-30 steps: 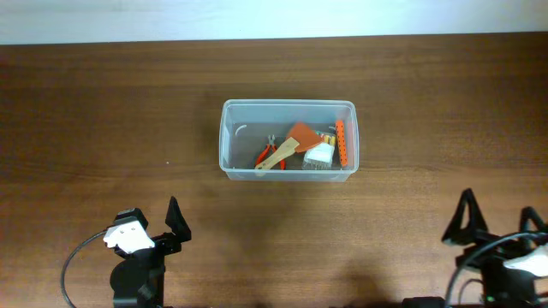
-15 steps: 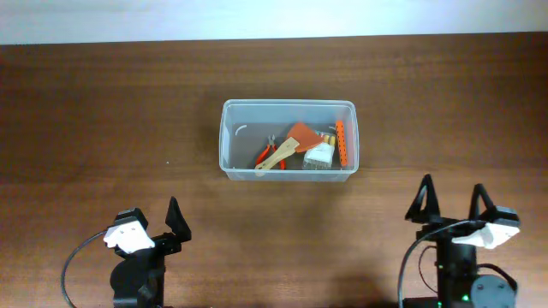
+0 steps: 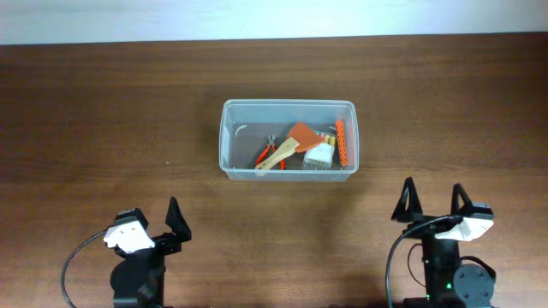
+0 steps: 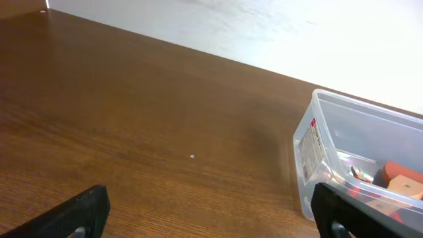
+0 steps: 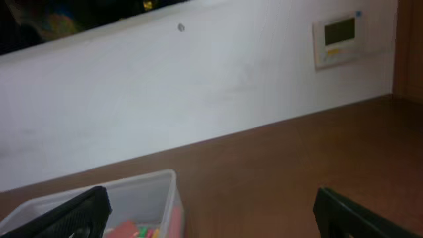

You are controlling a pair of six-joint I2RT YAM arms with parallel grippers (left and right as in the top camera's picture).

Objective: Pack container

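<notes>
The clear plastic container (image 3: pixel 233 141) stands at the table's middle. It holds an orange scraper with a wooden handle (image 3: pixel 288 145), red-handled pliers (image 3: pixel 265 154), a white piece (image 3: pixel 318 154) and an orange bar (image 3: pixel 341 143). My left gripper (image 3: pixel 156 224) is open and empty near the front edge, left of the container. My right gripper (image 3: pixel 432 198) is open and empty at the front right. In the left wrist view the open jaws (image 4: pixel 211 218) frame bare table, with the container (image 4: pixel 316 142) at right. In the right wrist view the open jaws (image 5: pixel 211 221) have the container (image 5: pixel 155 188) at lower left.
The dark wooden table (image 3: pixel 103 111) runs back to a white wall (image 5: pixel 198 79) that carries a small control panel (image 5: pixel 338 38). A tiny white speck (image 4: pixel 192 157) lies on the wood left of the container.
My right gripper has swung left from the table's right edge and now points toward the back wall. The left gripper and the container have not moved.
</notes>
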